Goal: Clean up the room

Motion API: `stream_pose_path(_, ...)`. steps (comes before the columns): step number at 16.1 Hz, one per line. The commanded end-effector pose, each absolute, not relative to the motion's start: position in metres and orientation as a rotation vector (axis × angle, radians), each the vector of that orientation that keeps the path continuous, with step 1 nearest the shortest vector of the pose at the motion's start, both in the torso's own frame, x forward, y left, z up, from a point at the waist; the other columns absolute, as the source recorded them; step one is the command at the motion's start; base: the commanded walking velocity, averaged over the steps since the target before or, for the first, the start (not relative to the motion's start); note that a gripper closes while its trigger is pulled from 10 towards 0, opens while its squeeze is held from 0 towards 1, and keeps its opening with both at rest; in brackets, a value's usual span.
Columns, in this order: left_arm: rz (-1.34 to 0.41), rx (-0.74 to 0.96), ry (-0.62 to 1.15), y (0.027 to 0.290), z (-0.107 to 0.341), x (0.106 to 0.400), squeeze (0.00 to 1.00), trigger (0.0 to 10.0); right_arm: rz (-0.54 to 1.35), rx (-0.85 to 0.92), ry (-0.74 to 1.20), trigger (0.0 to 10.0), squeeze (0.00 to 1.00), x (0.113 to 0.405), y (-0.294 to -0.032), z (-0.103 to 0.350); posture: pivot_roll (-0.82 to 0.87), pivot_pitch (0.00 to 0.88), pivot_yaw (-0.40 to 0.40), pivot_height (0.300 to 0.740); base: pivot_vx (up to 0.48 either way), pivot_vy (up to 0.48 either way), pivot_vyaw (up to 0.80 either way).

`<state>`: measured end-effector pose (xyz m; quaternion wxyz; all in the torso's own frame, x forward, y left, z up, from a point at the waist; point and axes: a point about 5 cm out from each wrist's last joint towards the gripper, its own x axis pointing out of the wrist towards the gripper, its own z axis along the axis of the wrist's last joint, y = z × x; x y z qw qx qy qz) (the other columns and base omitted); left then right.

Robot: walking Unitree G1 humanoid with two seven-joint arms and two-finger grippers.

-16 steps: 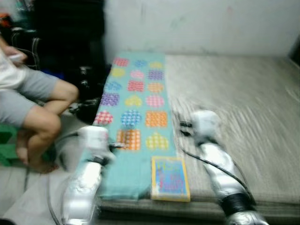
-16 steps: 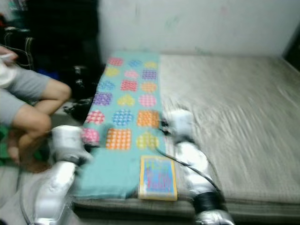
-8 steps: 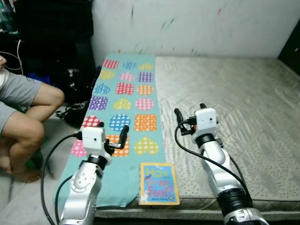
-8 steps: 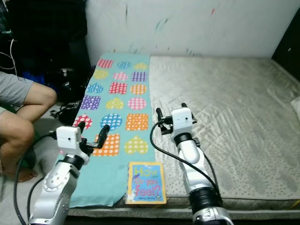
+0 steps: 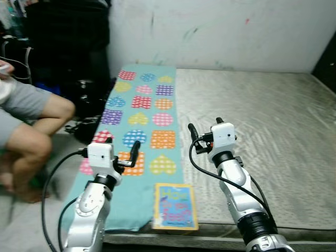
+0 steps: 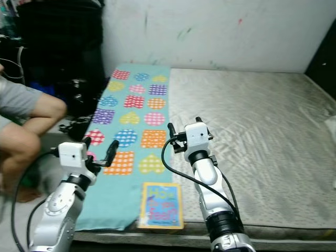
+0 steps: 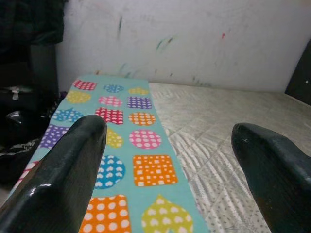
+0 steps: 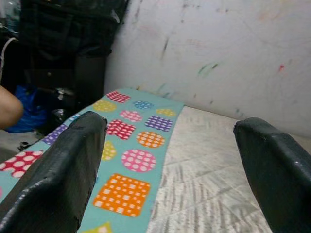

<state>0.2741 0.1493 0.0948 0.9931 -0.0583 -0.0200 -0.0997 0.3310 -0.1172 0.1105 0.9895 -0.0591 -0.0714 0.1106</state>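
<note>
With left claw (image 5: 122,153) and right claw (image 5: 203,131) both held released and empty above the bed (image 5: 273,126), the book (image 5: 175,206) at its near edge is easily nudged off by a low approach.

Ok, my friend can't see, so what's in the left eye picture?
Both robot arms reach out over a mattress, the left gripper and right gripper open and empty. A book lies at the near edge on a teal blanket. A person's legs show at the left.
</note>
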Motion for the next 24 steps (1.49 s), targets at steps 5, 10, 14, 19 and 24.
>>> stream_pose_path(5,-0.206,-0.11,-0.056,0.1475,0.0992,0.2765,0.0,10.0,0.208,-0.121,-0.148,10.0,0.0,0.3341,-0.1205,0.1135,-0.03,0.0,-0.032,0.74,0.0,-0.364,0.0)
stream_pose_path(10,-0.212,-0.108,-0.057,0.1466,0.0993,0.2775,0.0,10.0,0.212,-0.123,-0.147,10.0,0.0,0.3346,-0.1196,0.113,-0.03,0.0,-0.032,0.74,0.0,-0.364,0.0)
stream_pose_path(14,-0.216,-0.108,-0.058,0.1468,0.0994,0.2783,0.0,10.0,0.214,-0.12,-0.148,10.0,0.0,0.3347,-0.1184,0.1127,-0.03,0.0,-0.029,0.74,0.0,-0.365,0.0)
stream_pose_path(19,-0.224,-0.107,-0.057,0.1456,0.0994,0.2786,0.0,10.0,0.211,-0.09,-0.15,10.0,0.0,0.3349,-0.1194,0.1126,-0.03,0.0,-0.026,0.74,0.0,-0.367,0.0)
stream_pose_path(24,-0.231,-0.124,-0.077,0.1448,0.1013,0.2784,0.0,10.0,0.211,-0.084,-0.146,10.0,0.0,0.3349,-0.1198,0.1118,-0.03,0.0,-0.026,0.74,0.0,-0.073,0.0)
